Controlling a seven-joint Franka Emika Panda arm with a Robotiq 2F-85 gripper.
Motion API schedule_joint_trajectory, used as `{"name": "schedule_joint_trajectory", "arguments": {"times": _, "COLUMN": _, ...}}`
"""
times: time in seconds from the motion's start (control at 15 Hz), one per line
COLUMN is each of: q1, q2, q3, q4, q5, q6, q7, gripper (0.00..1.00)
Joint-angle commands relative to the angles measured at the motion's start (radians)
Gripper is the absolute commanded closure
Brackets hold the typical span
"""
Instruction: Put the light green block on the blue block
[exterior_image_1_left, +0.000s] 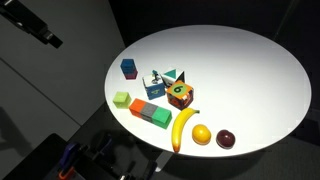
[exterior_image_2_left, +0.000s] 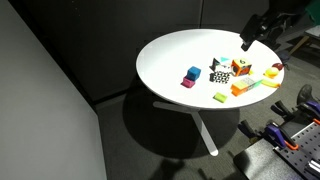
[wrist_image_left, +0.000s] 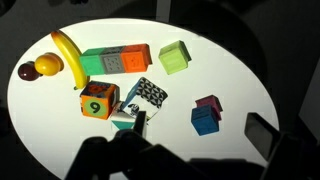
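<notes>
Closest to the wrist camera: the blue block, standing on a magenta piece. The light green block lies farther off and apart from the blue block. It is just beside the orange end of the orange-and-green bar, and it stands directly on the table. My claw hangs high, well apart from every block. Its fingers are spread.
</notes>
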Motion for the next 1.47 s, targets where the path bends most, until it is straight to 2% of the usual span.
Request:
{"name": "schedule_joint_trajectory", "arguments": {"times": 0.0, "q1": 0.014, "q2": 0.004, "q3": -0.015, "q4": 0.002, "q5": -0.013, "q6": -0.003, "q7": 0.009, "gripper": 0.0}}
{"name": "schedule_joint_trajectory", "arguments": {"times": 0.53, "q1": 0.014, "q2": 0.004, "q3": -0.015, "q4": 0.002, "q5": -0.013, "q6": -0.003, "q7": 0.009, "gripper": 0.0}}
{"name": "schedule_joint_trajectory", "arguments": {"times": 1.0, "q1": -0.043, "q2": 0.044, "q3": 0.023, "q4": 0.018, "q5": -0.124, "q6": 0.105, "q7": 0.049, "gripper": 0.0}}
{"name": "schedule_joint_trajectory", "arguments": {"times": 1.2, "q1": -0.056, "q2": 0.082, "q3": 0.019, "q4": 0.03, "q5": -0.147, "q6": 0.149, "q7": 0.051, "gripper": 0.0}}
{"name": "schedule_joint_trajectory", "arguments": {"times": 1.4, "q1": -0.076, "q2": 0.138, "q3": 0.008, "q4": 0.063, "q5": -0.141, "q6": 0.102, "q7": 0.067, "gripper": 0.0}}
